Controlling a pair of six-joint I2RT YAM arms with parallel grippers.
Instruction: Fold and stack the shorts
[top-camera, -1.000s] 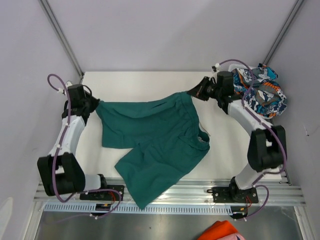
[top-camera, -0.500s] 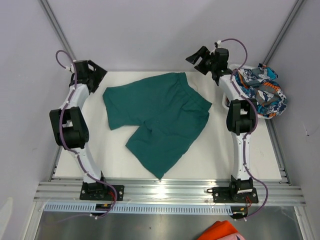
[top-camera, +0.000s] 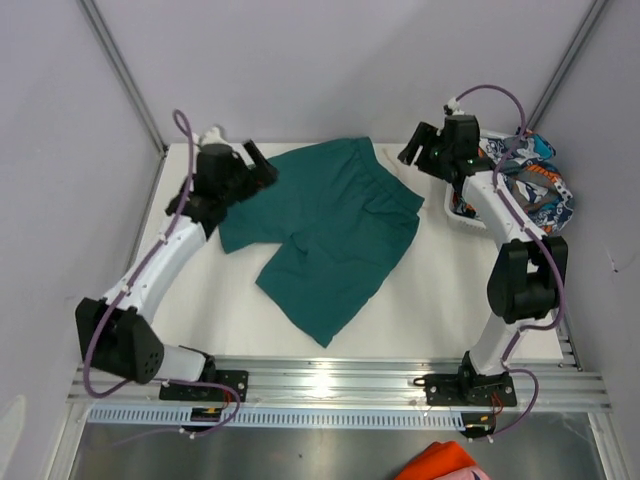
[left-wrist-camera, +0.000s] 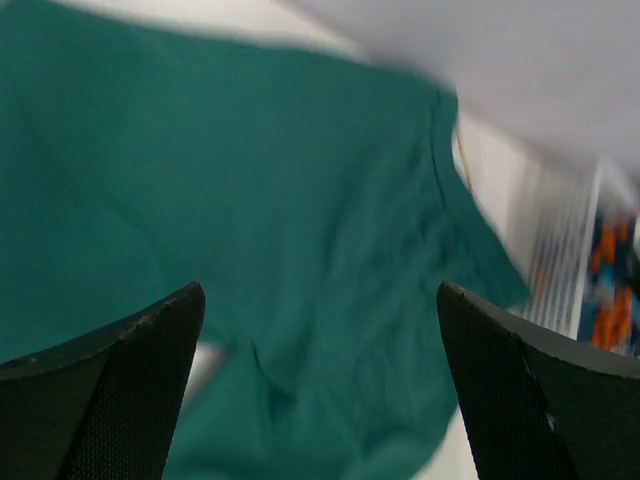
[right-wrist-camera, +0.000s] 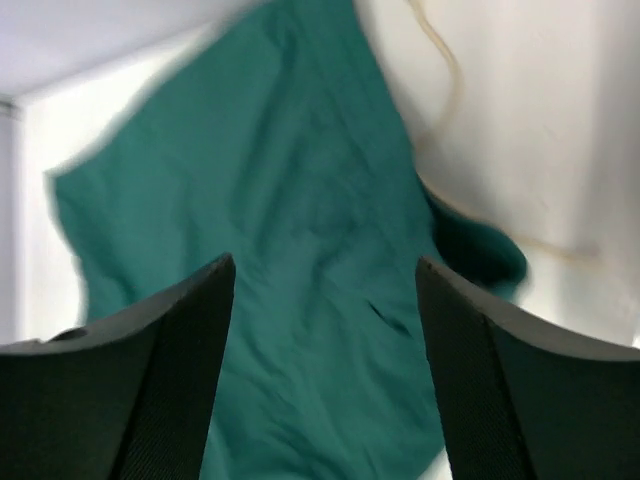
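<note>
1. Green shorts (top-camera: 335, 235): one pair, plain dark teal. They lie spread out on the counter (top-camera: 200, 290), between my two arms. One leg points toward the near edge, the other toward my left side. In my left wrist view the cloth (left-wrist-camera: 250, 220) fills most of the frame. It also lies under my right wrist camera (right-wrist-camera: 280, 230).
2. Drawstring (right-wrist-camera: 450, 90): pale cord trailing off the green shorts onto the bare counter.
3. Printed shorts (top-camera: 530, 190): one pair in orange, blue, white and navy, bunched in the basket (top-camera: 452, 208) at the far right corner. They are well apart from the green pair. My left wrist view catches a blurred strip of the print (left-wrist-camera: 610, 270).
4. Left hand (top-camera: 255, 165): fingers spread wide, grasping nothing, at the far left corner of the green shorts. It does not touch the cloth. From the wrist, only green fabric shows between the fingertips (left-wrist-camera: 320, 290).
5. Right hand (top-camera: 412, 150): fingers apart and empty, near the far right corner of the green shorts, just beside the basket. The wrist view shows the same gap (right-wrist-camera: 325, 262).
6. Orange cloth (top-camera: 440, 462): one piece, plain, off the counter at the near edge.
</note>
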